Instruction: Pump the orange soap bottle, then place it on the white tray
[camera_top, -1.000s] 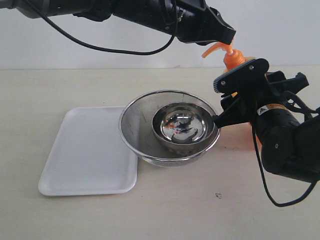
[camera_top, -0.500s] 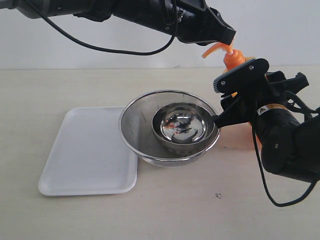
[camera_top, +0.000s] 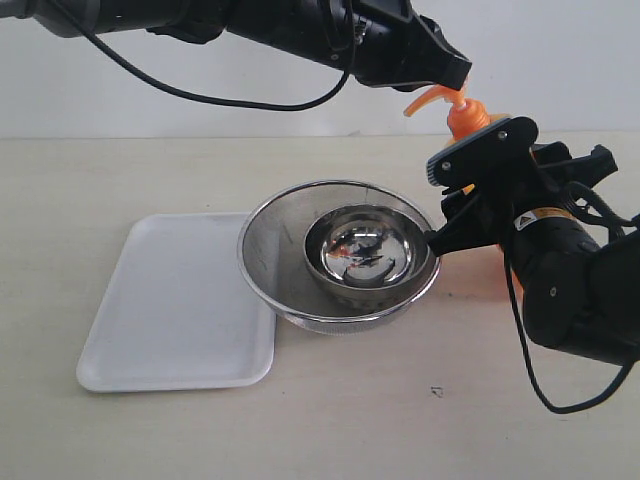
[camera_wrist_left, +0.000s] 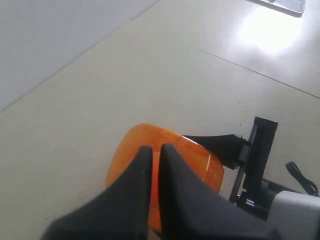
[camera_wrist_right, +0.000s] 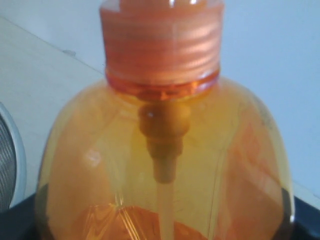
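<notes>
Only partly in sight from the exterior view: orange soap bottle (camera_top: 466, 120), upright at the right of the bench (camera_top: 120, 170), beside the bowls and well apart from the white tray (camera_top: 170, 310). Can make out just its pump spout and ribbed collar there; body almost wholly hidden behind the right claw (camera_top: 448, 205), clamped around it from the side. Cannot read any label. Up close in the right wrist view: translucent shoulders, collar and inner dip tube filling the picture, pump top cut off, claw reduced to dark slivers at the lower corners. Set against the pump head from above: left claw (camera_wrist_left: 156, 148), fingers (camera_wrist_left: 132, 190) pinched nearly together with a thin slit between, covering the pump entirely in its own wrist view. Visible past them: a rounded orange patch of bottle and one black finger of the other claw against its side. Left of the bottle, a small steel bowl (camera_top: 322, 262) nested inside a wider mesh bowl (camera_top: 264, 265), the latter overlapping the tray's right rim; hard to tell whether touching. Faint orange glint in the small bowl, too small to identify.
</notes>
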